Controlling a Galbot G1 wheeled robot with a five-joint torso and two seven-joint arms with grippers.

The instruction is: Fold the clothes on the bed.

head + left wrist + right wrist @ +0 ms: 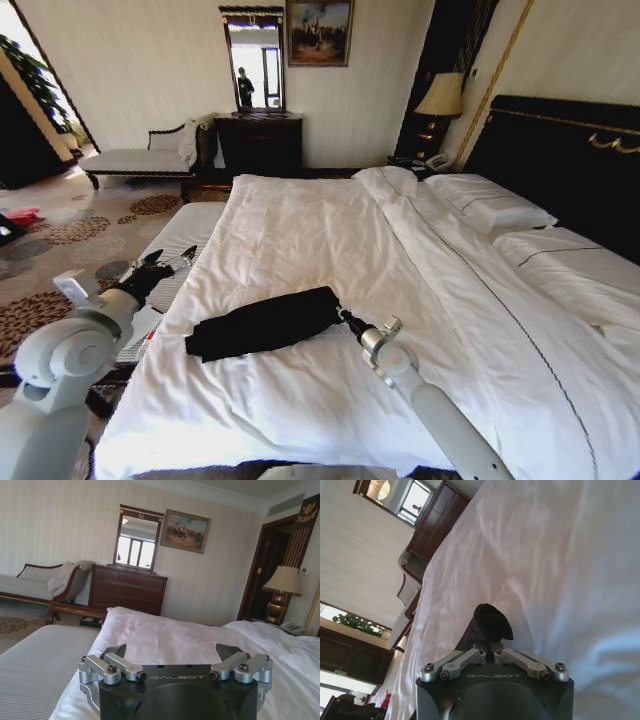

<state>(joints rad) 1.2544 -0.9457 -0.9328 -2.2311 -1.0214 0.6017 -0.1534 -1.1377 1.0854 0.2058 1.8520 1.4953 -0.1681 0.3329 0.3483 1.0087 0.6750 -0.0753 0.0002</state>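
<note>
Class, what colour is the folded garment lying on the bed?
Black. The T-shirt shows best in the head view, against the white duvet.

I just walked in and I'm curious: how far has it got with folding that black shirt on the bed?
Partly done, it seems. The black T-shirt already lies gathered into a long narrow bundle on the bed's white duvet. In hand: the right gripper is shut on one end of it. The left gripper hangs open beside the bed, off the shirt. Left: the bundle looks loose and long, so a neat final fold probably remains.
</note>
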